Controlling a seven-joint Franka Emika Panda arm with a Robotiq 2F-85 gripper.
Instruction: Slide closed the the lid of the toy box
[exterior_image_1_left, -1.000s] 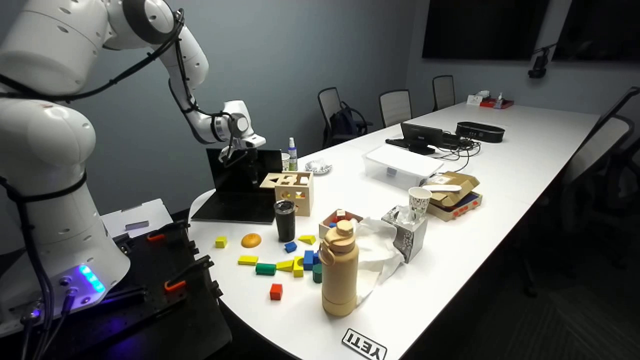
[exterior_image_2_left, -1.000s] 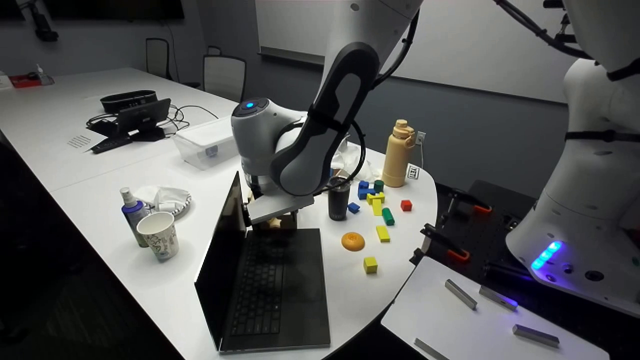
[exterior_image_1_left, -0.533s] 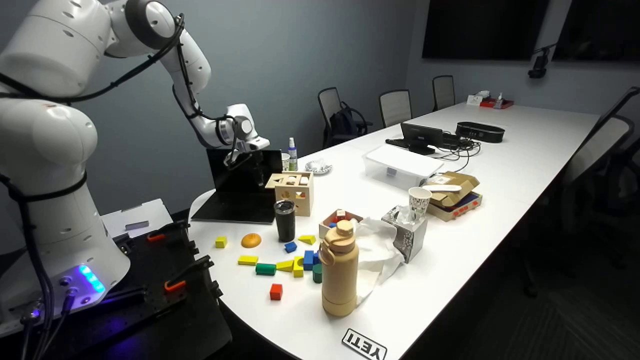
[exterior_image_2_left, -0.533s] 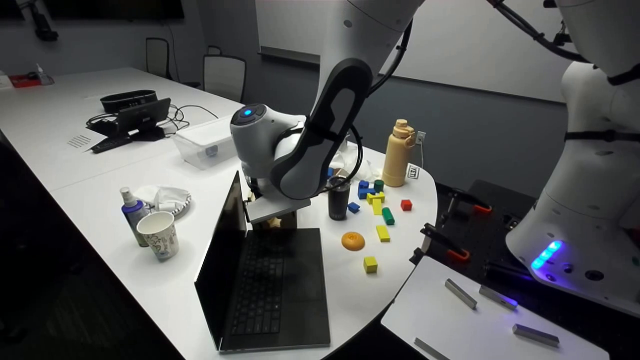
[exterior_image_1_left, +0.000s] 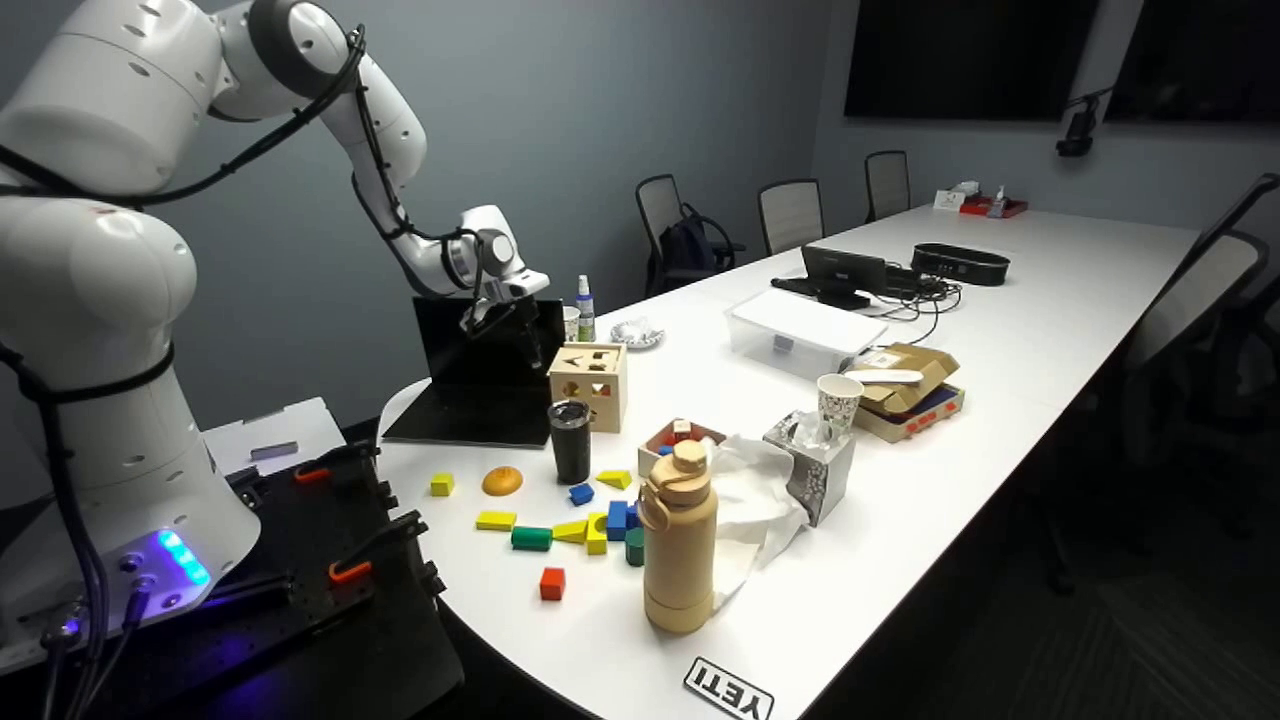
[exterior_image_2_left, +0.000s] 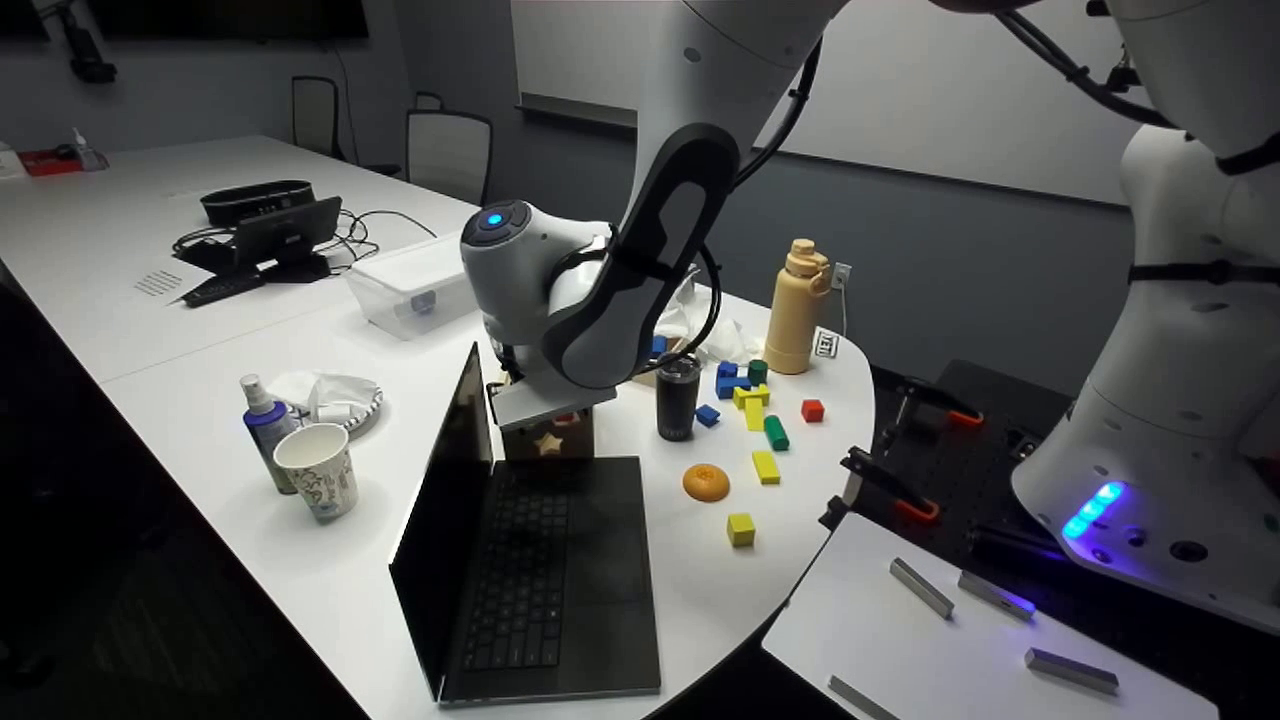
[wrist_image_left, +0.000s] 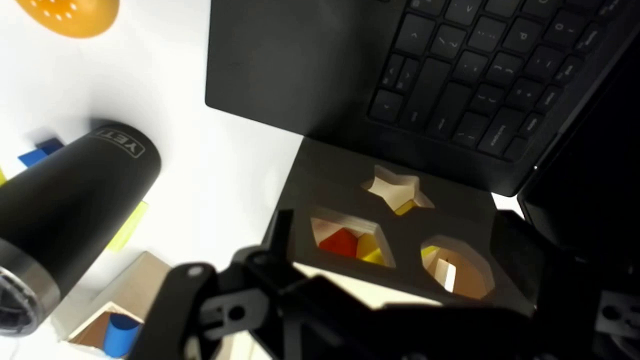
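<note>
In an exterior view, nearest: tan bottle (exterior_image_1_left: 680, 540) upright, red block (exterior_image_1_left: 552, 583) to its left. Behind them, green cylinder (exterior_image_1_left: 531, 539) on its side, then black tumbler (exterior_image_1_left: 571, 445), upright, partly hiding the wooden toy box (exterior_image_1_left: 606, 408). Box stands just right of the open laptop (exterior_image_1_left: 470, 415). The lid (exterior_image_1_left: 588, 360) lies over the box top, edges looking flush. The gripper (wrist_image_left: 397, 225) hangs at the box's left side; fingers spread wide, released. In the wrist view, the box's star-cut wall shows between the fingertips. Contact with box: can't tell. Farther back: spray bottle (exterior_image_1_left: 586, 318), upright, plate (exterior_image_1_left: 655, 338) just right of it.
</note>
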